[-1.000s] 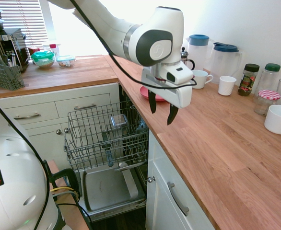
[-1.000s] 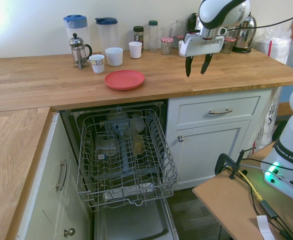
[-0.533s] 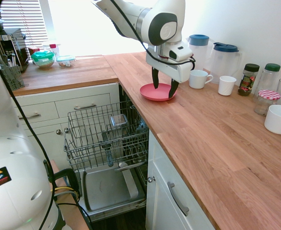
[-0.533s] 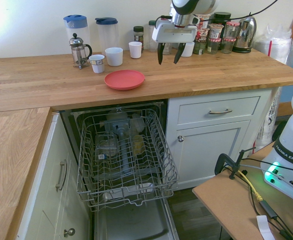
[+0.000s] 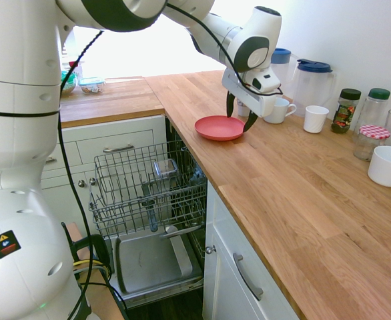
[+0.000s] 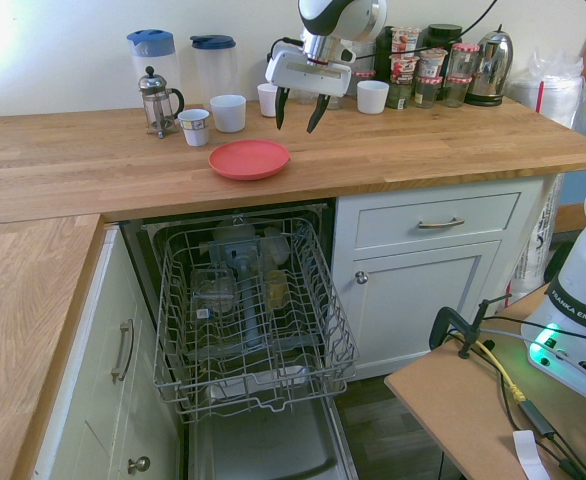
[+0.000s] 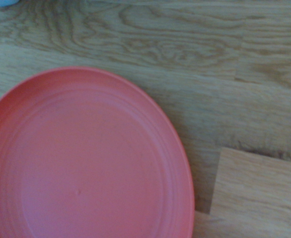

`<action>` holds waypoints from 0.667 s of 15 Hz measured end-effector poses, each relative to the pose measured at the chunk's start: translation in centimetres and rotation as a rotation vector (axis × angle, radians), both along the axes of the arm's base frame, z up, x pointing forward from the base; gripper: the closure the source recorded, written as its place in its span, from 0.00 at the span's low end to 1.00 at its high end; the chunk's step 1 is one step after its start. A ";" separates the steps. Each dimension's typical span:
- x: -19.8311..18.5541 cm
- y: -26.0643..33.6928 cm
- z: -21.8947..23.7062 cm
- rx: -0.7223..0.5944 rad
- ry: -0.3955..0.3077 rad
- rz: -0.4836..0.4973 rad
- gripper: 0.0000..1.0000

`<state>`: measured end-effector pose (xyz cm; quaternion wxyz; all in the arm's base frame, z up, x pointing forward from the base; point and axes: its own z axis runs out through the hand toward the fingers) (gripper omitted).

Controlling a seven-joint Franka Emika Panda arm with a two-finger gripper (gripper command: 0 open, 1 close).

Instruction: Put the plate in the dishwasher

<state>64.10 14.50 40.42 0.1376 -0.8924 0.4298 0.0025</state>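
Observation:
The red-pink plate (image 5: 219,128) (image 6: 249,159) (image 7: 86,163) lies flat on the wooden counter, just above the dishwasher (image 5: 145,193) (image 6: 248,320), whose door is down and grey wire rack pulled out. My gripper (image 5: 239,115) (image 6: 296,108) hangs open above the counter, fingers pointing down, high up and to the right of the plate, not touching it. Nothing is between the fingers. The wrist view looks down on most of the plate and the wood beside it.
Two white mugs (image 6: 228,113), a French press (image 6: 156,101) and two blue-lidded jugs (image 6: 216,67) stand by the wall close to the gripper. Jars, a white bowl (image 5: 387,165) and a kettle (image 6: 487,67) sit further along. White drawers (image 5: 119,148) flank the dishwasher.
The arm has swung along the counter toward the plate; the gripper, open throughout, now hangs high up to the right of the plate.

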 end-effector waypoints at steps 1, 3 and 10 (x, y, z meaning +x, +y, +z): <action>0.8 0.1 -0.5 0.002 0.009 0.005 0.00; 2.2 0.2 -1.9 0.004 0.033 0.014 0.00; 4.6 1.6 -5.1 0.014 0.065 0.045 0.00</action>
